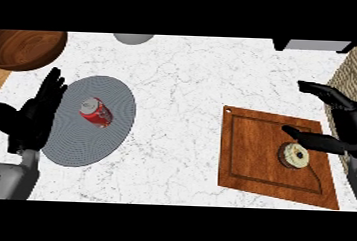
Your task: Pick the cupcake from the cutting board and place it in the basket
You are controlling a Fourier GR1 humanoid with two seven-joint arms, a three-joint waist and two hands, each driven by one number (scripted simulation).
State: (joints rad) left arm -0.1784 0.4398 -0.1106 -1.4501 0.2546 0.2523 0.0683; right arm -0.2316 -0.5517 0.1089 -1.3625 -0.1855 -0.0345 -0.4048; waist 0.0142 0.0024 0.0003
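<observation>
Your right hand [342,129] hovers open over the cutting board's [254,155] right edge, thumb just beside the cupcake [295,155] and fingers spread beyond it near the basket [354,81] at the counter's [190,83] right edge, while your left hand [30,118] rests open far off.

Cupcake [295,155] on cutting board [257,163]; right hand [336,129] open beside it.

One cupcake [294,155], one cutting board [247,155], one red can [96,112], one grey plate [100,140], one wooden bowl [25,47], two hands.
</observation>
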